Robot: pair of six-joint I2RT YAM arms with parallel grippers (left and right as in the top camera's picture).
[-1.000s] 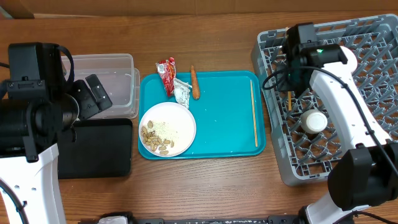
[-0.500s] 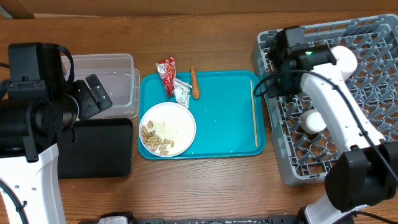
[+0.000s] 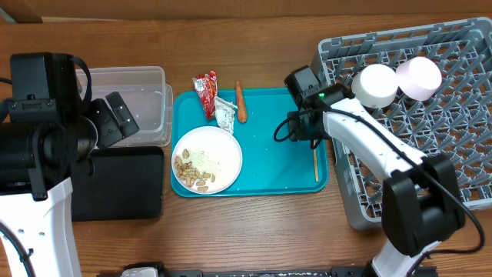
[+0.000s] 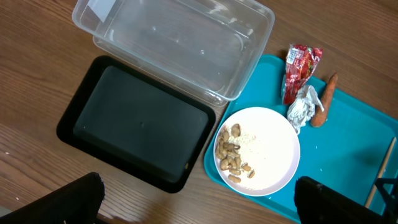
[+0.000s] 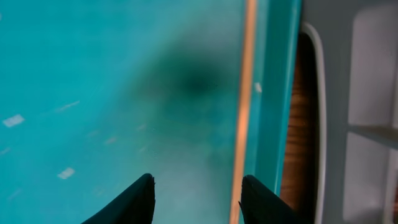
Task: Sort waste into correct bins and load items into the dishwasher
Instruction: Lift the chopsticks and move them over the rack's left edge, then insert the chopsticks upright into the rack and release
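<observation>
The right pincer (image 5: 198,186) hangs low over the right side of a large teal plastic tray (image 3: 269,165), its two dark fingers (image 5: 140,202) apart and holding nothing. A thin light wooden chopstick (image 5: 245,93) lies flat just inside the finger nearer the rack, close along the tray's raised edge. We judge the pincer is lined up there to close on the chopstick and carry it to the large square grey plastic dish rack (image 3: 461,123), just beside the tray on the right. The tray rim so near the stick may hamper one finger. In the rack's far part sit two white round shapes (image 3: 375,85) that we take for bowls. On the tray's left, well apart from the pincer, are a white round bowl (image 3: 228,148) holding nuts and rice scraps (image 3: 196,173), a red snack wrapper (image 3: 205,86), a crumpled silver-white wrapper (image 3: 224,115) and a small orange carrot (image 3: 241,102). Left of the tray, on the wooden counter (image 3: 254,38), a clear plastic rectangular tub (image 4: 174,43) and a shallow black rectangular tray (image 4: 137,124) both lie empty, ready for waste. The left pincer (image 4: 199,186) hovers above them, spread wide, gripping nothing.
</observation>
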